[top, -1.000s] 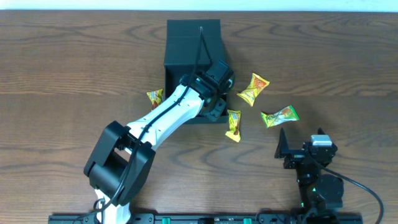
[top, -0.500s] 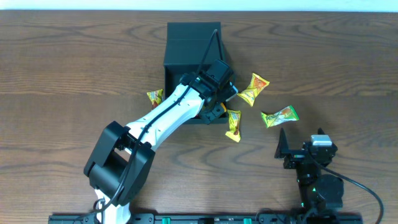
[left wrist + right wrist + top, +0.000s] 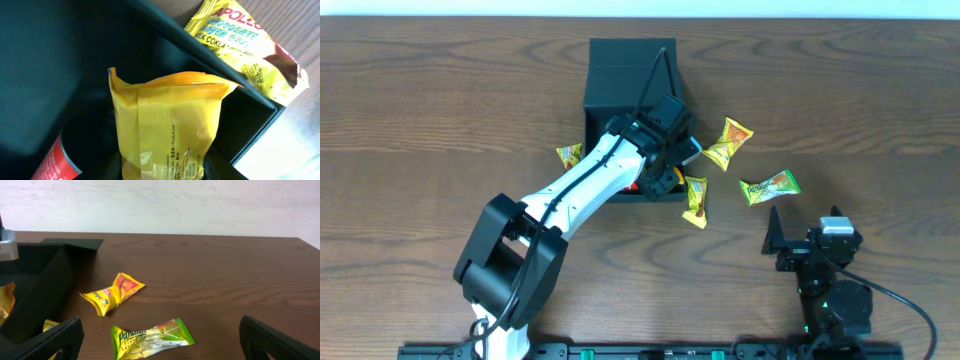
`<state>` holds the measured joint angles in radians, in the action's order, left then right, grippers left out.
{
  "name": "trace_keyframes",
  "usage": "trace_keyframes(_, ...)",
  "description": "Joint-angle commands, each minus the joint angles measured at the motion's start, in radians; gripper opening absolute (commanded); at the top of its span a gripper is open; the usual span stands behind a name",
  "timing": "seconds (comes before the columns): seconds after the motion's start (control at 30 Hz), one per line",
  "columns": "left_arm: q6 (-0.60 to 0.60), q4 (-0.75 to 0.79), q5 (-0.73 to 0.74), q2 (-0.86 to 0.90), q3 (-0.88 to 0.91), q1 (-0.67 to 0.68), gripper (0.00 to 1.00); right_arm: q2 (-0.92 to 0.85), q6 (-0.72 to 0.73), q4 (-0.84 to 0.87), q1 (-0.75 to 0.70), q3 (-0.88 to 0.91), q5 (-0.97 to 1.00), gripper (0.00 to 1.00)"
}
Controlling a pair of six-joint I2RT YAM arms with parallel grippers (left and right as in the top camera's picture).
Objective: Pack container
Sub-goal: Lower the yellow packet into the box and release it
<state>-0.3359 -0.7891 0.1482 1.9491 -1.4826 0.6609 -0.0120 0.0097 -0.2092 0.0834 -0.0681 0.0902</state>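
The container [image 3: 625,70] sat at the far middle of the worktop [image 3: 440,110], lid flap folded back. The left end effector [image 3: 667,168] hung over its near right corner, closed on a yellow packet [image 3: 165,125] held inside the box. Its fingers were mostly hidden behind that packet in the left wrist view.

A red can [image 3: 52,162] lay inside, cut off by the frame edge. The right end effector [image 3: 800,248] rested well apart at the near right, jaws spread wide.

By count there was one container, one can and one gripped packet. Four loose packets lay outside the box:
- a left packet [image 3: 568,156]
- a corner packet [image 3: 696,200]
- an upper right packet [image 3: 728,143]
- a green-ended packet [image 3: 769,186]
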Motion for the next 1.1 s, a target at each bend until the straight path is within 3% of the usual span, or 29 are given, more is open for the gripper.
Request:
trace_keyframes(0.0, 0.021, -0.022, 0.081, 0.013, -0.040, 0.014, 0.32, 0.005, -0.015, 0.000, -0.006, 0.003, 0.010, 0.99)
trace_keyframes(0.27, 0.237, -0.017, 0.077, 0.013, -0.145, 0.013, 0.31, 0.005, -0.015, 0.000, -0.006, 0.003, 0.010, 0.99)
trace_keyframes(0.47, 0.637, -0.024, -0.032, 0.013, -0.147, 0.011, 0.25, 0.005, -0.015, 0.000, -0.006, 0.003, 0.010, 0.99)
trace_keyframes(0.7, 0.941, -0.046, -0.124, 0.013, -0.146, 0.011, 0.22, 0.005, -0.015, 0.000, -0.006, 0.003, 0.010, 0.99)
trace_keyframes(1.07, 0.975, -0.034, -0.134, 0.013, -0.072, 0.011, 0.23, 0.005, -0.015, 0.000, -0.006, 0.003, 0.010, 0.99)
